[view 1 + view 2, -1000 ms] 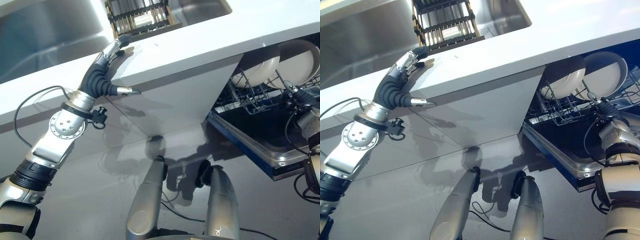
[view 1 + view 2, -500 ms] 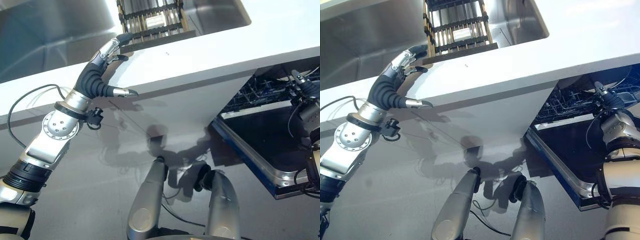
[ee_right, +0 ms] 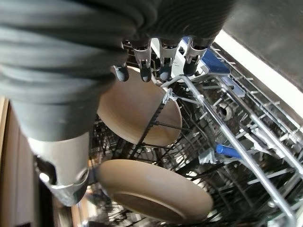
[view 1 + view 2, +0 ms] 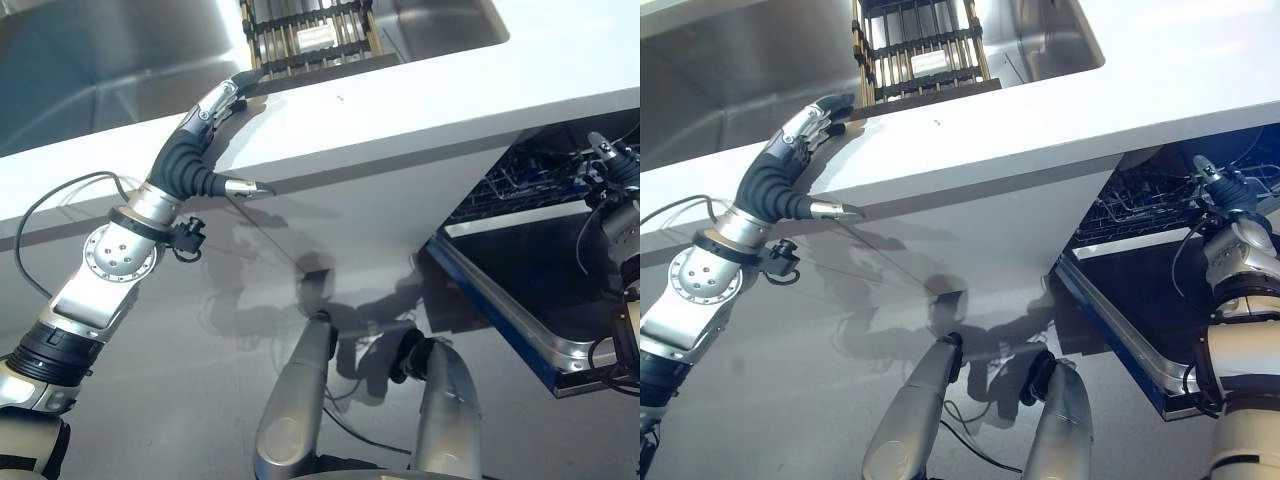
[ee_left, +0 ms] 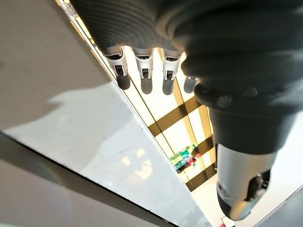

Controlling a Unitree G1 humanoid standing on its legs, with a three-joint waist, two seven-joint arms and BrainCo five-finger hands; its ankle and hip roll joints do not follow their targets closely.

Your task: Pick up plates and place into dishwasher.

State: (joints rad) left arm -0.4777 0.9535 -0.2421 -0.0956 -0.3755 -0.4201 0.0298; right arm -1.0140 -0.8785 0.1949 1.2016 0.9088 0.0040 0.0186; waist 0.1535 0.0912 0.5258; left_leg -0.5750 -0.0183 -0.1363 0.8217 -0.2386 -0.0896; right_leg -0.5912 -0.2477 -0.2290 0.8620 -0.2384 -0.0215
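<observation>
**A:** Where is your left hand against the counter edge?

**B:** My left hand (image 4: 205, 130) lies on the white countertop (image 4: 420, 95), fingers straight and reaching to the near rim of the steel sink (image 4: 110, 60), thumb stuck out sideways just past the counter's front edge. It holds nothing. In the sink, just beyond the fingertips, I see a dark slatted drying rack (image 4: 305, 35).

**A:** And the right side?

**B:** My right hand (image 4: 1225, 192) is at the mouth of the open dishwasher (image 4: 1160, 250), under the counter's overhang. In my wrist view its fingers (image 3: 142, 64) hang straight and relaxed over the wire rack (image 3: 236, 142), open and holding nothing.

**A:** The plates?

**B:** Two plates stand on edge in that rack. The farther plate (image 3: 137, 111) sits right below my fingertips, the nearer plate (image 3: 156, 194) beside my thumb. I can't tell whether the fingertips touch the farther one.

**A:** Room to move?

**B:** The dishwasher door (image 4: 520, 290) is dropped open, with its steel rim running along the near side. The counter's underside is close above my right hand. The counter surface to the right of the sink is bare white.
</observation>
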